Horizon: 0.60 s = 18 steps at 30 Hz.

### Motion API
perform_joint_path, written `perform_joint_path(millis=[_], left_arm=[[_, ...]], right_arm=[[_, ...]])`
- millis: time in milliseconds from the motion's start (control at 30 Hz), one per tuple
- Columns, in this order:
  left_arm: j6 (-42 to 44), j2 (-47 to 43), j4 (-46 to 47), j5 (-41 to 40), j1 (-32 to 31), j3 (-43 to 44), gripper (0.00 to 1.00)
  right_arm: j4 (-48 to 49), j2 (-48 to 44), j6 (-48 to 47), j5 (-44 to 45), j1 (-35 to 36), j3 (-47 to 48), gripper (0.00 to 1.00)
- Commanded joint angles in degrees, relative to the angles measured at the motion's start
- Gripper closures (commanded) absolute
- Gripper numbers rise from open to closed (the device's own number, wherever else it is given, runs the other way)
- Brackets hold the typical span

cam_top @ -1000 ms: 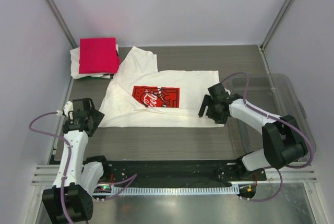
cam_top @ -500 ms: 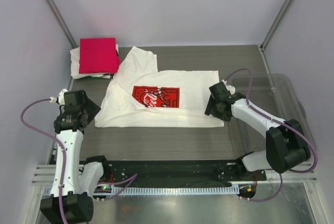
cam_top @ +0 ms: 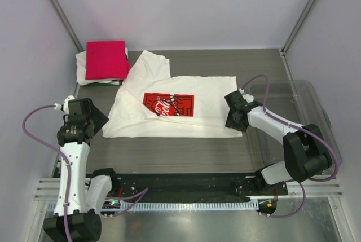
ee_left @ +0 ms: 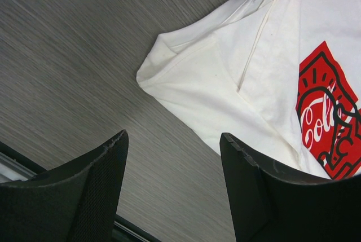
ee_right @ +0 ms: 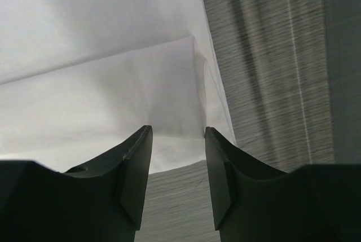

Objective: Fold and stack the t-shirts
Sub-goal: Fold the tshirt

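Observation:
The white t-shirt with the red Coca-Cola print (cam_top: 169, 105) lies partly folded in the table's middle. A folded crimson-pink shirt (cam_top: 105, 59) rests on a folded white shirt (cam_top: 84, 75) at the back left. My left gripper (cam_top: 97, 119) is open and empty just left of the printed shirt's near-left corner (ee_left: 163, 61). My right gripper (cam_top: 230, 119) is open, its fingers straddling the shirt's near-right hem corner (ee_right: 186, 84), nothing pinched.
A clear plastic tub (cam_top: 304, 112) stands at the right edge, behind my right arm. Bare grey table (cam_top: 186, 152) lies between the shirt and the arm bases. Enclosure walls stand on the left, back and right.
My left gripper rose beside the shirt's corner. My right gripper moved a little to the right. The shirt's near-left corner stayed in place.

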Motion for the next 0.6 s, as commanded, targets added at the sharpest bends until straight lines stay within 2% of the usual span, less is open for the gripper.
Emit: perform_joint_path(millis=[0,367,467,500,567], left_arm=[[1.3,-0.23,0.49,0.35,0.37,1.31,0.33],[1.3,-0.14,1.19,0.52,0.37,0.87,0.33],[1.3,-0.31,1.28,0.52,0.37,0.78,0.33],[1.3,-0.23,1.28,0.52,0.28,0.78,0.33],[1.3,-0.31,1.28,0.52,0.37,0.69,0.33]], right_arm=[[2.18,0.49,-0.16,2.21,0.02,-0.82,0.52],[2.88,-0.3,-0.34,1.95,-0.42,-2.58,0.57],[3.32,-0.65,-0.42,1.95,-0.42,-3.1,0.63],[3.32,-0.65,-0.25,1.86,-0.42,-3.11,0.7],[3.24,-0.57,-0.25,1.59,-0.42,-2.84,0.77]])
